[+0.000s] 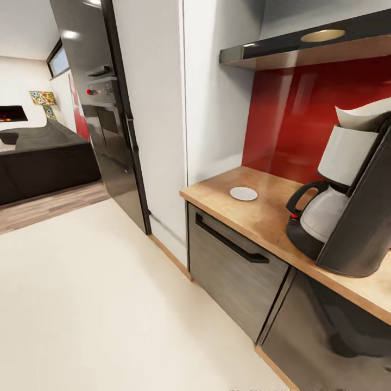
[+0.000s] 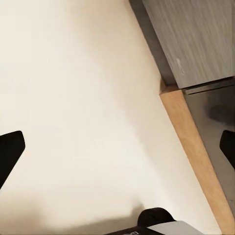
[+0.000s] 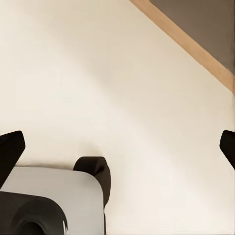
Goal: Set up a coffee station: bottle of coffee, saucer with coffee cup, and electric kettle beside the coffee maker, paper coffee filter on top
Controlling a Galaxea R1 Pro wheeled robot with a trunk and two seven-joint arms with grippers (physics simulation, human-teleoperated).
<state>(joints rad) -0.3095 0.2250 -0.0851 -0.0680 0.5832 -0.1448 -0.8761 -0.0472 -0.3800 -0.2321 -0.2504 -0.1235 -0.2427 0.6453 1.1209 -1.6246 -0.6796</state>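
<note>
While both arms hang low over the pale floor (image 1: pixel 108 304), the head view takes in the kitchen countertop (image 1: pixel 260 214) at about three o'clock, with the coffee maker (image 1: pixel 358 217) standing on it at the frame's right edge. On top of the machine sits the paper coffee filter (image 1: pixel 361 115), its off-white edge pointing up. In the machine, at its nine o'clock, the carafe rests on the base. Further along at ten o'clock the saucer (image 1: pixel 243 193) lies flat and bare, apart from the carafe. Overhead at one o'clock runs the kitchen shelf (image 1: pixel 304 46). Seen from its wrist camera, the left gripper (image 2: pixel 117 147) has its jaws spread wide with nothing between them, and the right gripper (image 3: pixel 117 144) is likewise wide apart, holding nothing.
</note>
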